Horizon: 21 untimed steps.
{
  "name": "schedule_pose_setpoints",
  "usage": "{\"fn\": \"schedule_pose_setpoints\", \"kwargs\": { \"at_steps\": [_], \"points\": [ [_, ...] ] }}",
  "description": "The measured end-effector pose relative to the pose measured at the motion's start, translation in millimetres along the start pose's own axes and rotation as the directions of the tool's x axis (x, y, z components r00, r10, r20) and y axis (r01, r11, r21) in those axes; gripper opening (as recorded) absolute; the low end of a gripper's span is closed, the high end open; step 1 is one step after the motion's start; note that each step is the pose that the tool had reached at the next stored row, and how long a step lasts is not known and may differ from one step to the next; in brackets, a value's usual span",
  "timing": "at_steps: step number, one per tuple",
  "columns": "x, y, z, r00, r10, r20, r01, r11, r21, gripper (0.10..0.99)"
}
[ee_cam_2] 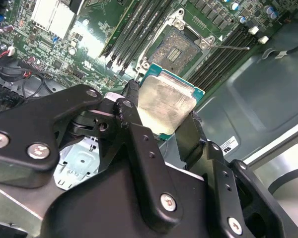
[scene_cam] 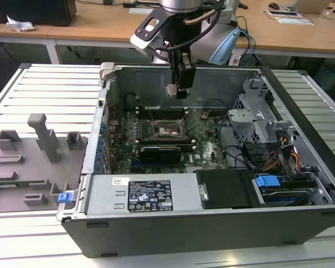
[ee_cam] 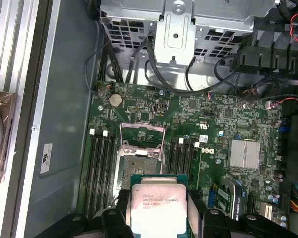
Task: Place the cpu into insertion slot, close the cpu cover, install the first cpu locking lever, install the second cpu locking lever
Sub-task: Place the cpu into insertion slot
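No text is reading clearly. Faint print is showing on the cpu (ee_cam: 158, 206); a black label (scene_cam: 149, 196) is sitting on the power supply (scene_cam: 106, 196), lower centre of the exterior view.

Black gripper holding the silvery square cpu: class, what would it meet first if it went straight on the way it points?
Probably the green motherboard at or just beside the square black insertion slot: the gripper points down with the cpu leading. Depth is unclear, so the exact spot is uncertain.
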<state>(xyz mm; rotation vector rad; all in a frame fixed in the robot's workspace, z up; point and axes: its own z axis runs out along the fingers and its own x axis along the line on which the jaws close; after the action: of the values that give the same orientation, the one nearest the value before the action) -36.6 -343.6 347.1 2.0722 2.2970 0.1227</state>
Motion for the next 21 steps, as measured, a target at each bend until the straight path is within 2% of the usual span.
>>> {"fn": "schedule_pose_setpoints", "kwargs": {
  "at_steps": [21],
  "points": [
    [-0.2,-1.1,11.9,1.0000,0.000,0.0000,0.000,1.0000,0.000,0.541]
  ]
}}
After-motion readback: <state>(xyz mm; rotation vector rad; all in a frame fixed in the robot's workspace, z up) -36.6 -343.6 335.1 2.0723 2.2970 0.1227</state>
